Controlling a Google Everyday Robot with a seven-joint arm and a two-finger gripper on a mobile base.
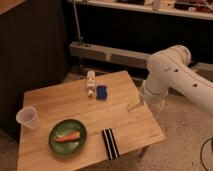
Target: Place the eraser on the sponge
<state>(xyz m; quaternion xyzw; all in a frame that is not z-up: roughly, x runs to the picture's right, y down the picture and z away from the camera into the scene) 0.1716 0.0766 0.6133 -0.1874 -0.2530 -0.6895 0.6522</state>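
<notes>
while the eraser point(110, 143) lay flat near the front edge of the wooden surface point(55, 102), just right of the green plate point(56, 145), the sponge point(102, 92) sat well apart from it toward the far side, with a white bottle point(91, 83) just beside it. so the eraser was not on the sponge. in the one camera view, the hand point(133, 106) hung over the right part of the surface, at the end of the white arm point(172, 75), nearer the sponge than the eraser. it was wide open, and the eraser was plainly not in it. a carrot point(67, 137) lay on the plate and a clear cup point(27, 117) stood near the left edge

as i judged the risks: the eraser was thin and close to the front edge, so a grasp coming down off-centre could shove it over the edge rather than lift it. the sponge was shorter than the eraser, so a release off its middle could let the block tip off. the bottle was so near the sponge that a low approach could knock it
</notes>
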